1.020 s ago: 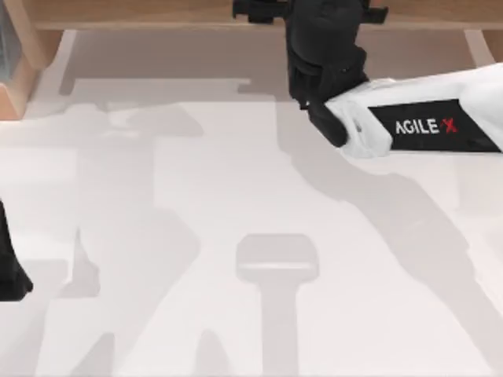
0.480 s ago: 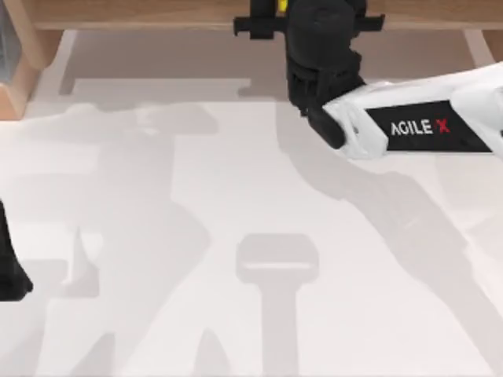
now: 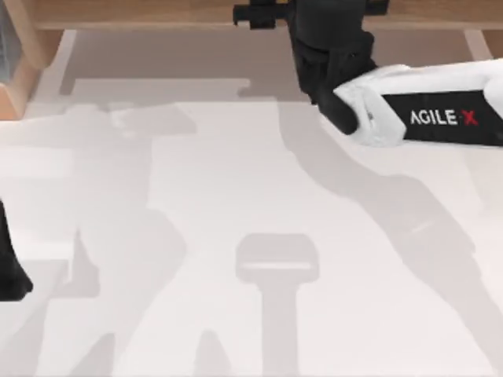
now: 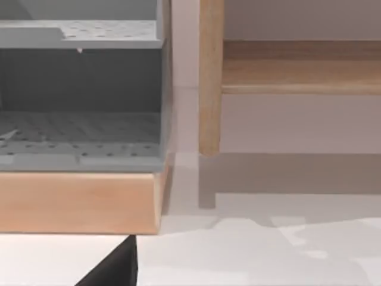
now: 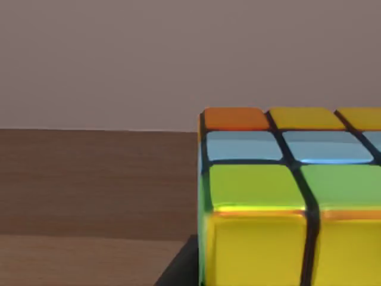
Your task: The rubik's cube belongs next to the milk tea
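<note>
Wood runs along the far edge of the white table (image 3: pixel 236 196), and the right arm (image 3: pixel 424 118) reaches in from the right side toward it, its white link bearing the AgileX lettering. The right gripper (image 3: pixel 326 39) sits at the far middle of the table, over that wooden ledge (image 3: pixel 157 12); whether its pincer is wide or narrow, I cannot tell. In the right wrist view the rubik's cube (image 5: pixel 286 202) looms very close to the camera, showing orange, yellow, pale blue and green stickers split by dark lines, with brown wood behind it. The left arm (image 3: pixel 12 271) stays parked at the table's left edge. Its wrist view faces a grey perforated shelf (image 4: pixel 80 128) in a wooden frame (image 4: pixel 209 77).
</note>
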`<action>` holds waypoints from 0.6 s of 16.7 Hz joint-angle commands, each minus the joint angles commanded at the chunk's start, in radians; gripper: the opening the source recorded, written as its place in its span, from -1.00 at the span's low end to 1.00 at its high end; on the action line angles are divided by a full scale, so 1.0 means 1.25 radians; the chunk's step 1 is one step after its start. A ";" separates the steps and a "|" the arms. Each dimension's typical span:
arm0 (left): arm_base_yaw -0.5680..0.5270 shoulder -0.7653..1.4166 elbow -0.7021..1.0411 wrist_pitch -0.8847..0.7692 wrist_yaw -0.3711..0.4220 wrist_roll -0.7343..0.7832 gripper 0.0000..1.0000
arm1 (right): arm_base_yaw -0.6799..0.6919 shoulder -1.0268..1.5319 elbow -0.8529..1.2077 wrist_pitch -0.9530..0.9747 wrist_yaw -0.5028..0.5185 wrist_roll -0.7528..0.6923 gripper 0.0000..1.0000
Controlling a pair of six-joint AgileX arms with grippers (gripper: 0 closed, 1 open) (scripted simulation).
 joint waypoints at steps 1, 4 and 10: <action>0.000 0.000 0.000 0.000 0.000 0.000 1.00 | 0.000 -0.028 -0.012 -0.037 -0.021 0.008 -1.00; 0.000 0.000 0.000 0.000 0.000 0.000 1.00 | 0.001 -0.131 -0.063 -0.196 -0.091 0.041 -1.00; 0.000 0.000 0.000 0.000 0.000 0.000 1.00 | -0.004 -0.383 -0.243 -0.660 -0.243 0.147 -1.00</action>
